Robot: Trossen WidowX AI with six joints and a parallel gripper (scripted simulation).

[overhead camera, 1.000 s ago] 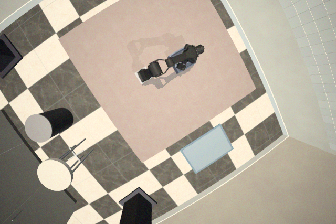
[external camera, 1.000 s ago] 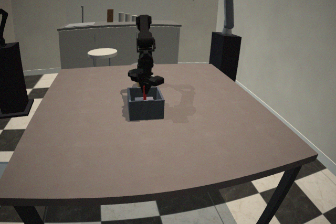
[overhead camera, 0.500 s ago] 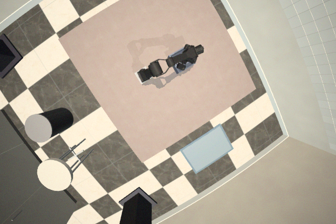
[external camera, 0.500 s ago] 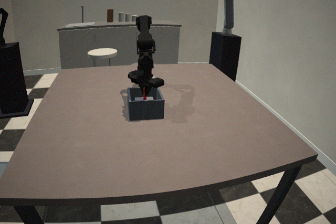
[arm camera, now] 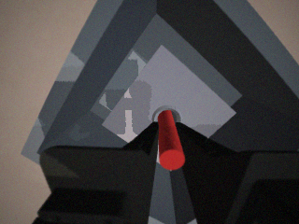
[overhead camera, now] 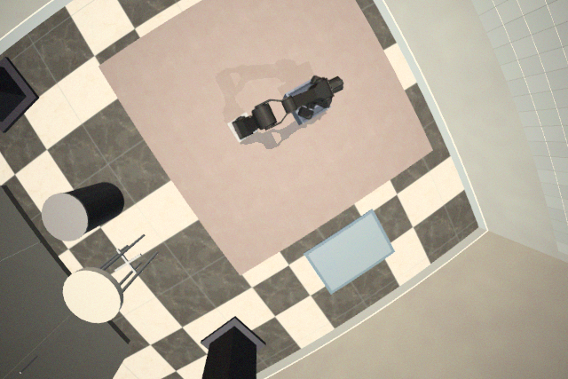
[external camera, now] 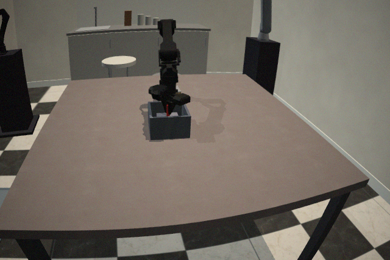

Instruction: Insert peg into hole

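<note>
My gripper (arm camera: 166,127) is shut on the red peg (arm camera: 169,140) and holds it upright over the open grey-blue box (external camera: 169,121). In the wrist view the peg's far end sits at the round hole (arm camera: 166,112) in the pale plate (arm camera: 175,95) on the box floor; I cannot tell how deep it goes. In the exterior view the peg (external camera: 167,109) hangs below the gripper (external camera: 169,100), inside the box opening. From above, the arm (overhead camera: 293,101) hides most of the box (overhead camera: 306,106).
The box stands near the middle of the brown table. The box walls surround the peg's far end on all sides. Another robot arm on a black pedestal (external camera: 261,58) stands beyond the table's far right corner.
</note>
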